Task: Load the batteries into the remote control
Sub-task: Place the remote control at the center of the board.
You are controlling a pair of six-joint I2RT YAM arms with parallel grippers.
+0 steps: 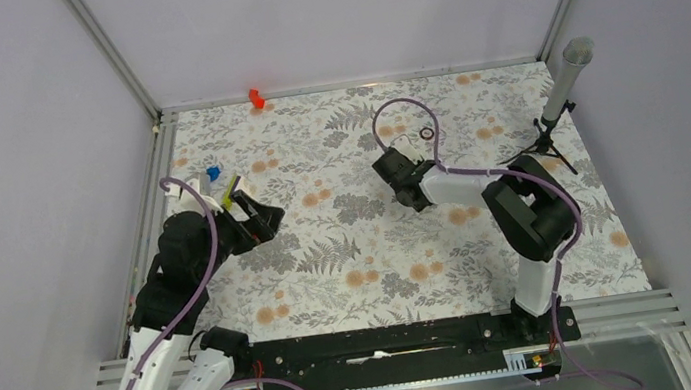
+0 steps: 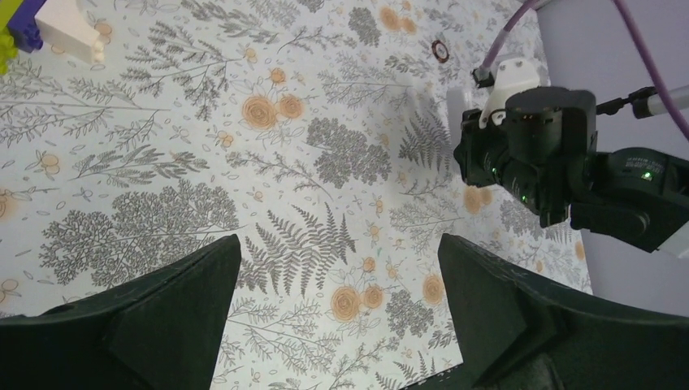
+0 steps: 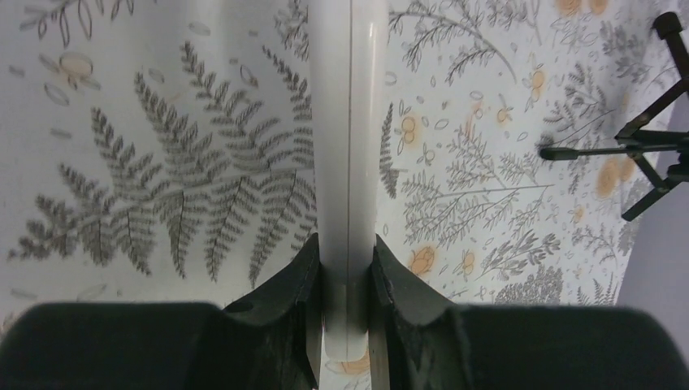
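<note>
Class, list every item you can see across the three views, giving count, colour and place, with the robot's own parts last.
remote control: one, white, held edge-on by the right end effector
plastic piece: one, red, table's far edge
ring: one, dark, on the cloth beyond the right end effector
tube on tripod: one, grey on black legs, far right
bricks: small cluster, blue, yellow-green, white, far left
cloth: one, floral grey-orange, covering the table
left end effector: one, black, open, empty
right end effector: one, black, shut on the remote control

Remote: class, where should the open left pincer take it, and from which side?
Probably take the remote by its free end, jutting past the right pincer that clamps the other end. Come from the left: that long slim stretch is bare.
</note>
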